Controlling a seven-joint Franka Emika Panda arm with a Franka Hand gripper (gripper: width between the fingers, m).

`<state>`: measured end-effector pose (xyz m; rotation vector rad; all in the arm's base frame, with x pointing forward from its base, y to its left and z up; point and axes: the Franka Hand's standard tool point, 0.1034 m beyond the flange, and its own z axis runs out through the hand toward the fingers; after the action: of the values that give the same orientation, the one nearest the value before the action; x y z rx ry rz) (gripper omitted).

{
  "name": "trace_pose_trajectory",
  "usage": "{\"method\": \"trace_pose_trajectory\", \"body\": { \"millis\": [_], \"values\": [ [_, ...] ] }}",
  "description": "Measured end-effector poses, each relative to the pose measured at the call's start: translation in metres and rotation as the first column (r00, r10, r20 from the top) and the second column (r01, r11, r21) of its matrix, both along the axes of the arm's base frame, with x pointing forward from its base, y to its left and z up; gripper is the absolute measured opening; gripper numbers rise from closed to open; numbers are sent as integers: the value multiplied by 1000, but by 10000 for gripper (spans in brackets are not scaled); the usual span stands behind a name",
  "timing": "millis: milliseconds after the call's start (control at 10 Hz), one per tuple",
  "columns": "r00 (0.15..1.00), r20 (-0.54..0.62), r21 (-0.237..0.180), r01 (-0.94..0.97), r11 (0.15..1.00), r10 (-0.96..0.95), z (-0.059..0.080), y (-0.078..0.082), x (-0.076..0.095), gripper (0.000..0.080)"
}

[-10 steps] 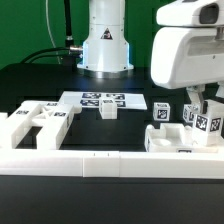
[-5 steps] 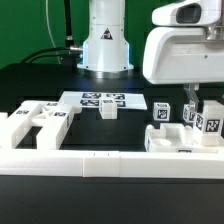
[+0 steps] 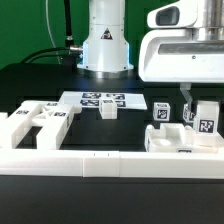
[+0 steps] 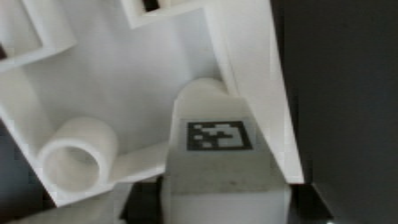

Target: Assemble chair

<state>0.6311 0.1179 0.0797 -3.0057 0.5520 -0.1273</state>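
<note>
Your claw [image 3: 198, 104] is clamped on a short tagged post [image 3: 206, 118], holding it upright over the partly built chair [image 3: 170, 140] at the exterior view's right. In the wrist view the post fills the gap between the fingers, its tag facing the camera. Below it lie a slotted panel [image 4: 107, 70] and a round socket [image 4: 79, 158] just beside the post's end.

The main risk, as I judge it, is misalignment. If you lower the post off-centre or twisted, its end will likely catch the panel's edge, jam, and shove the whole body across the table [image 3: 40, 75]. A small tagged cube [image 3: 160, 112] stands near, so a sideways correction could knock it. The plastic looks smooth, so pressing down hard may let the post slip or tilt in the jaws. Whether the post touches the panel yet, I cannot tell.

The loose panels [image 3: 35, 122], small block [image 3: 108, 108] and marker board [image 3: 95, 97] lie well apart, out of danger.
</note>
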Motion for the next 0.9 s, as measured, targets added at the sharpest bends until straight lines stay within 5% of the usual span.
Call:
{"method": "trace_pose_trajectory", "body": {
  "millis": [400, 900],
  "values": [
    [901, -46, 62, 433, 899, -431, -1, 1, -1, 287],
    [715, -118, 67, 698, 713, -689, -1, 3, 3, 295]
  ]
}}
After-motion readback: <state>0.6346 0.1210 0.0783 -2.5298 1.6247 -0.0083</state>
